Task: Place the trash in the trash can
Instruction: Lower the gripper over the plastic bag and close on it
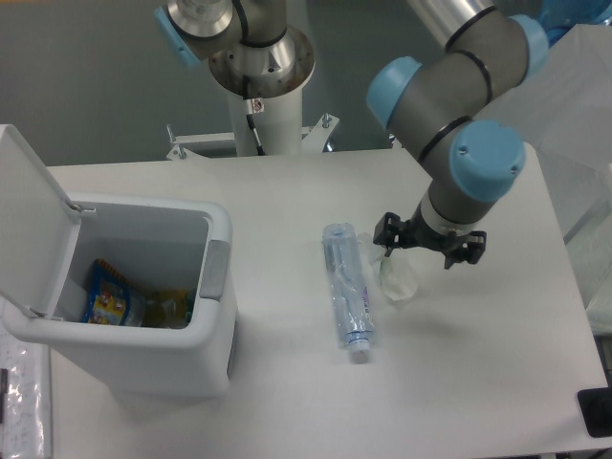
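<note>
Jaws spread open, empty, above thin clear crumpled bag (pixel 397 279); slim clear bottle (pixel 347 292) lies flat beside.

Colours you see
White trash can (pixel 143 368) with grey latch; clear bottle (pixel 346 292), whitish-clear bag (pixel 398 280) beside black fingers (pixel 386 232); white table (pixel 287 191).

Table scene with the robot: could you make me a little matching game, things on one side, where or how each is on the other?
Things:
1. slim clear plastic water bottle
2. thin whitish-clear plastic bag
3. white boxy plastic trash can
4. blue-and-yellow snack packets

Places or states:
A. inside the can
B. lid swung open
C. lying flat mid-table, cap toward the camera
D. just under the black claw

Pairs: 1-C, 2-D, 3-B, 4-A
</note>
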Motion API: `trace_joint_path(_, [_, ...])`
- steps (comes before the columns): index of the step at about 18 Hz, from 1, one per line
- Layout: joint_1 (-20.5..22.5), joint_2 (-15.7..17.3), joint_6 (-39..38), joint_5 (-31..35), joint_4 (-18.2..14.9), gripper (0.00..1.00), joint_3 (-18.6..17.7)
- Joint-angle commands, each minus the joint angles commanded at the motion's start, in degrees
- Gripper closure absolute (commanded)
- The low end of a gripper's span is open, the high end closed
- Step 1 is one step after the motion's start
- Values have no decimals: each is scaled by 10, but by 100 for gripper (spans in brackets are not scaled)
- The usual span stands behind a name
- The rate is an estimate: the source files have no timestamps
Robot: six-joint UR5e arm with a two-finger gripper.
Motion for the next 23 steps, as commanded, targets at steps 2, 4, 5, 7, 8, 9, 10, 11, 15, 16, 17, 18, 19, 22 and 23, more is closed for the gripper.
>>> trace_joint_path(2, [0, 3, -3, 7, 4, 0, -13])
trace_joint_path(4, [0, 6, -4, 8, 8, 0, -24])
trace_joint_path(5, [0, 10, -4, 10, 10, 1, -33])
trace_joint_path(7, [-1, 8, -7, 13, 11, 1, -40])
trace_joint_path(8, [-1, 7, -15, 16, 11, 1, -44])
trace_joint_path(9, [-1, 5, -27, 20, 11, 1, -47])
trace_joint_path(10, [-2, 5, -33, 26, 11, 1, -54])
trace_joint_path(11, [-2, 5, -33, 32, 12, 1, -62])
trace_joint_path(15, [-2, 5, -34, 37, 28, 2, -73])
trace_joint_path(16, [-2, 4, -35, 37, 30, 3, -73])
trace_joint_path(17, [-5, 3, -37, 37, 35, 4, -73])
trace_joint_path(18, [-8, -1, -40, 37, 45, 6, -73])
trace_joint_path(19, [-11, -3, -50, 37, 54, 8, -73])
trace_joint_path(22, [-18, -9, -74, 37, 64, 30, -73])
trace_joint_path(23, [-19, -8, -74, 37, 65, 40, -74])
